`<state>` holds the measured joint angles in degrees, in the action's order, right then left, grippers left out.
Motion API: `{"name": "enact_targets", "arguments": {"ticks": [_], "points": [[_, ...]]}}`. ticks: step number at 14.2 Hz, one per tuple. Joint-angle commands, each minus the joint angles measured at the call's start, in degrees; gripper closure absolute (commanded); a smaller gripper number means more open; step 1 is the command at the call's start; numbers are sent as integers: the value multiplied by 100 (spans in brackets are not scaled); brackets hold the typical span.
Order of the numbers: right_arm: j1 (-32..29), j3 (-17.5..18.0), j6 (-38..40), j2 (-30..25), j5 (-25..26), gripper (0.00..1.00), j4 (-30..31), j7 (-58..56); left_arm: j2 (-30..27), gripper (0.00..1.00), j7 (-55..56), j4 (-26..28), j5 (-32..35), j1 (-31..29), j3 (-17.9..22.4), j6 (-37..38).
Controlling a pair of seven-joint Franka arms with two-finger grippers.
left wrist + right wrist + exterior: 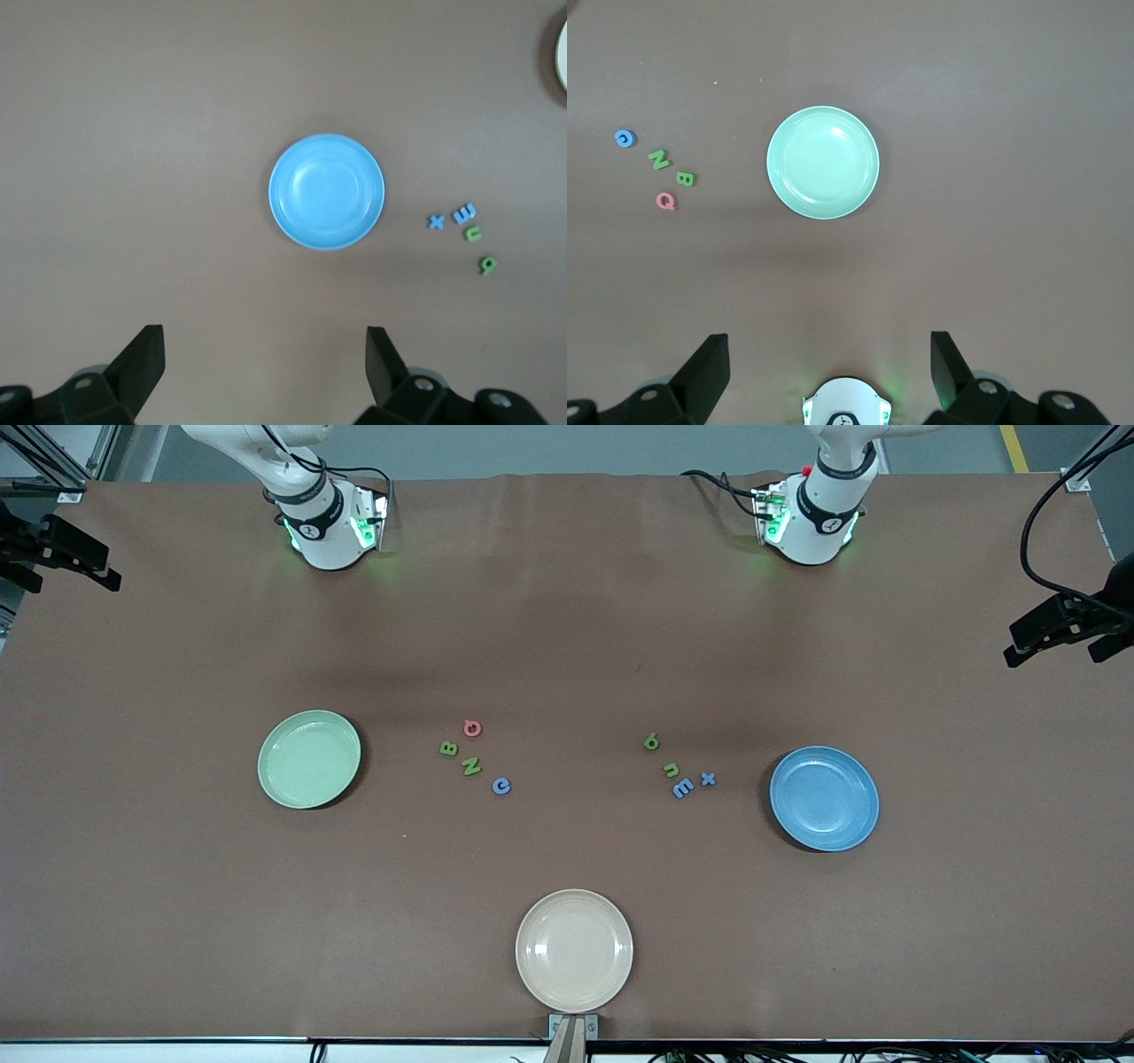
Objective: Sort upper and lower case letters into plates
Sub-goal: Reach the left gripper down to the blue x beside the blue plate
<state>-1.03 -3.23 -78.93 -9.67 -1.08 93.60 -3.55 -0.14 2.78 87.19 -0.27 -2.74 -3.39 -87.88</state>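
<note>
The pale green plate (309,759) lies toward the right arm's end and the blue plate (824,798) toward the left arm's end; both are empty. Between them on the table lie a red Q (472,728), green B (448,748), green N (471,766) and blue C (501,785). Nearer the blue plate lie a green letter (651,741), a green n (671,770), a blue m (682,787) and a blue x (708,779). My left gripper (264,367) is open and empty, high above the blue plate (327,191). My right gripper (831,363) is open and empty, high above the green plate (823,162).
An empty beige plate (574,950) lies at the table edge nearest the front camera. The arm bases (326,522) (811,518) stand at the farthest edge. My black grippers (62,549) (1067,624) stick in at both ends of the table.
</note>
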Motion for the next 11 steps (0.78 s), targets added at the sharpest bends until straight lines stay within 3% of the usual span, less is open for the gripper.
{"name": "enact_targets", "arguments": {"ticks": [1, 5, 11], "points": [[-90, 50, -26, -79, -6, 0, 88, 56, 14, 0, 91, 279, -393, 89, -109, 148], [-90, 50, -44, -70, -6, 0, 88, 47, 58, 0, 521, 894, -448, 107, -741, -149], [-90, 50, -149, -61, -6, 0, 62, 47, 198, 0, 1575, 2521, -430, 116, -1515, -2389]]}}
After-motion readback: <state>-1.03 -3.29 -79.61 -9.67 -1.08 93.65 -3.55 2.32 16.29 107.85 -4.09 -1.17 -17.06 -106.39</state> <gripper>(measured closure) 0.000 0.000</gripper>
